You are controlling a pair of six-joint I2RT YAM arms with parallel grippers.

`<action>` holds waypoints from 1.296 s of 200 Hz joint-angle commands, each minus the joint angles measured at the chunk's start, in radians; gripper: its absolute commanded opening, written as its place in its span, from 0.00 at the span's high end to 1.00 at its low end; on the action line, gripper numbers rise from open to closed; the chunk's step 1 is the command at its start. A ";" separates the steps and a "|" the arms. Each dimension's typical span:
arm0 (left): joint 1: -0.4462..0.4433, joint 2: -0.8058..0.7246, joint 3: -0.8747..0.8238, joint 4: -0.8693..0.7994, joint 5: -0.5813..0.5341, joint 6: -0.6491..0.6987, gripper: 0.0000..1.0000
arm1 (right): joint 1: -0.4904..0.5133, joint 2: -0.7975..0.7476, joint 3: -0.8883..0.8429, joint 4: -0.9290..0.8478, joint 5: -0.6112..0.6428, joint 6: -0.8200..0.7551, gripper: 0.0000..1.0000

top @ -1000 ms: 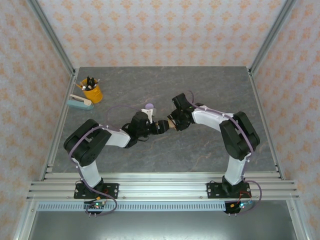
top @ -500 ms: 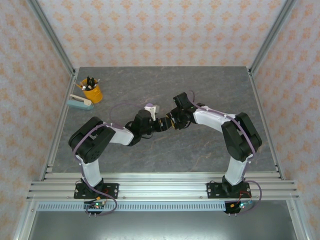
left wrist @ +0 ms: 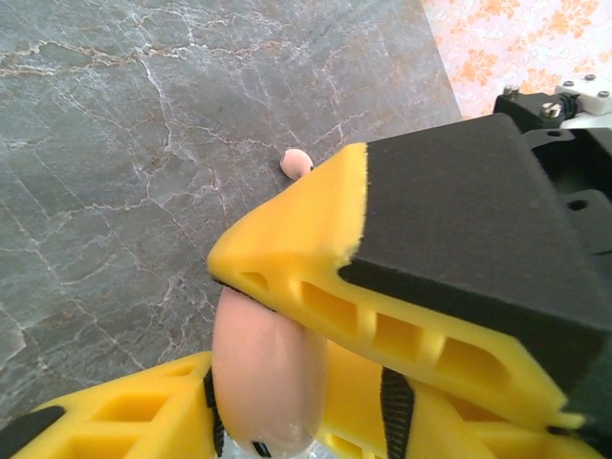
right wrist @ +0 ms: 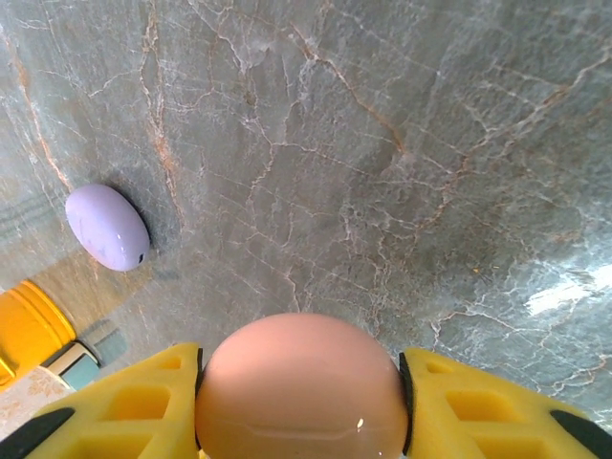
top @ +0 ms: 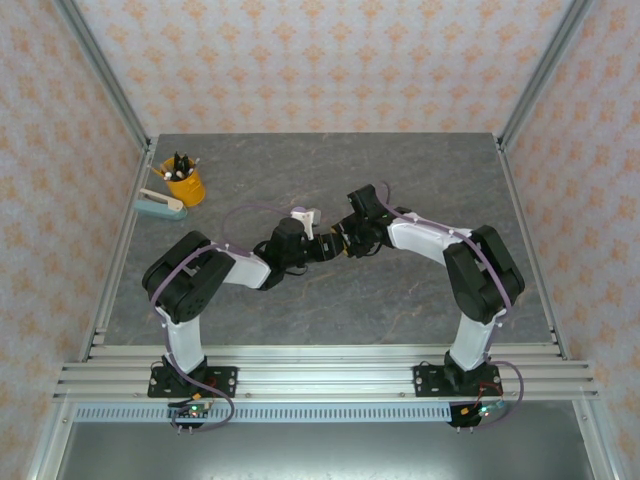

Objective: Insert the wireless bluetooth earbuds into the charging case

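The right tool [top: 342,242] is clamped on the salmon-pink case [right wrist: 301,411], a finger on each flank. The left tool [top: 320,246] meets it nose to nose, jaws partway apart around the case's edge (whether its pads bite yet, I cannot tell).

I judge that the lid must be pried up before any bud goes in. The left should take only the upper shell near the seam while the right holds the lower half firm. The pull should be slow, since the glossy shell looks apt to squirt out.

One salmon-pink earbud [left wrist: 295,161] lies loose on the counter [top: 420,170] at twelve o'clock from the left tool. A lilac case [right wrist: 107,228] sits at ten o'clock of the held one, apart from it. The yellow pen cup [top: 184,184] and teal stapler [top: 160,207], also at ten o'clock, stand well clear. The real crowding is the two tools against each other.
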State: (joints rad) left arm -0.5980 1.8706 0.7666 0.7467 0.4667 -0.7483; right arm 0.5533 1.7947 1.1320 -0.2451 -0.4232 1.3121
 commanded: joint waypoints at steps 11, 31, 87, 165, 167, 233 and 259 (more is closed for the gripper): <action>-0.008 0.007 0.040 0.036 -0.006 -0.002 0.60 | -0.002 -0.044 -0.015 0.010 -0.006 0.013 0.57; -0.008 0.007 0.043 0.030 -0.009 0.001 0.65 | -0.001 -0.046 -0.015 0.012 -0.009 0.012 0.57; -0.009 -0.004 0.049 0.017 -0.014 0.007 0.76 | -0.002 -0.058 -0.017 0.012 -0.015 0.013 0.56; 0.008 -0.064 0.064 -0.089 -0.004 0.067 0.92 | -0.044 -0.128 -0.004 -0.007 -0.004 -0.033 0.25; 0.011 -0.065 0.062 -0.093 -0.002 0.068 0.92 | -0.047 -0.133 -0.002 -0.010 -0.001 -0.037 0.25; 0.108 -0.212 0.107 -0.297 0.198 0.178 0.96 | -0.149 -0.294 -0.047 -0.039 -0.002 -0.398 0.23; 0.152 -0.273 0.154 -0.412 0.319 0.245 0.96 | -0.154 -0.374 -0.131 0.103 -0.059 -0.698 0.23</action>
State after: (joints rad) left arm -0.4774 1.6665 0.8597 0.4644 0.6334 -0.6060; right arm 0.4007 1.4914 1.0729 -0.2485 -0.4351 0.9382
